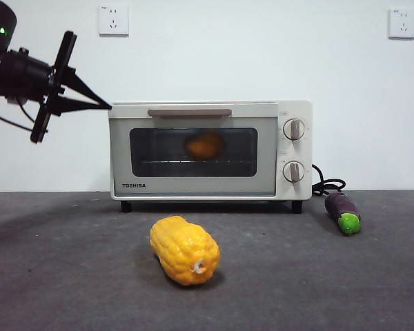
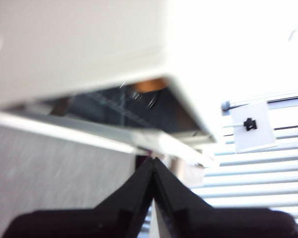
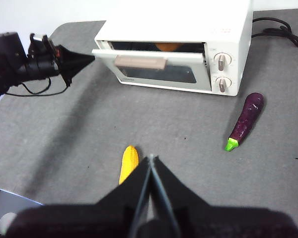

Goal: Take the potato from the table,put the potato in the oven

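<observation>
Potato (image 1: 205, 145) lay inside the Toshiba toaster oven (image 1: 210, 149) on the desk (image 1: 69, 276), dim behind glass in front view, door slightly ajar only in right wrist view; left end effector (image 1: 105, 105), closed and empty, touched the door's upper corner; right end effector (image 3: 151, 159) closed, empty, above the corn cob (image 1: 185, 249).

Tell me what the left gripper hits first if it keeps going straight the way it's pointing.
Most likely the oven: the left gripper, jaws shut, points at the top corner of its door, which stands slightly ajar in the right wrist view. The tip looks very close to that door edge; whether it touches is unclear.
</observation>
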Available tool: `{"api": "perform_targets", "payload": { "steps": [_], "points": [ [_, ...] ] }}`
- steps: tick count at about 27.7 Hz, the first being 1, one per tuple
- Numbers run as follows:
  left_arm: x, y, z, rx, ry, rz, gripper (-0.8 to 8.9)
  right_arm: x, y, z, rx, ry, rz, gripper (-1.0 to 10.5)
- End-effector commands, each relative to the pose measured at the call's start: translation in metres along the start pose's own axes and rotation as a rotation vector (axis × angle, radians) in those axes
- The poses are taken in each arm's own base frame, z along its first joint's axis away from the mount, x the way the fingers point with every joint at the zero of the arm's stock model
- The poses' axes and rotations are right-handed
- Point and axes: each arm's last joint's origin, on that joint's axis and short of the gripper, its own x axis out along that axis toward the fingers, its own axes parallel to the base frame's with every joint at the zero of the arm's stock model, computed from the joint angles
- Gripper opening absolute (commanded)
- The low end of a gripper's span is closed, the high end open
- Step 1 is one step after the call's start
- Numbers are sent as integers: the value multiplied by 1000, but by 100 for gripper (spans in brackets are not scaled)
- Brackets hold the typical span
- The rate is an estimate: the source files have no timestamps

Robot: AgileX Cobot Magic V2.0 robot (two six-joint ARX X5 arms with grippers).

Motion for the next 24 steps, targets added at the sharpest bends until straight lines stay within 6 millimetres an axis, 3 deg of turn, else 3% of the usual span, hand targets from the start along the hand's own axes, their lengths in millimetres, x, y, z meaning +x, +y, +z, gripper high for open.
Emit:
{"api": "perform_targets", "payload": {
  "steps": [1,11,15,19,24],
  "points": [
    [0,-4,5,10,-10,-11,-8,0,-1,-2,3,19,-11,1],
    [-7,-24,5,83,59,-97,-8,0,-1,-2,-41,12,-28,1],
    [-23,-54,1,171,33,-137,-8,0,-2,-1,-80,2,-50,1],
    [-50,-96,-9,296,-13,-191,-7,0,-2,-1,-114,2,-51,1],
    [-91,-147,-34,482,-70,-232,-7,0,-2,-1,-122,2,-51,1]
  ]
}}
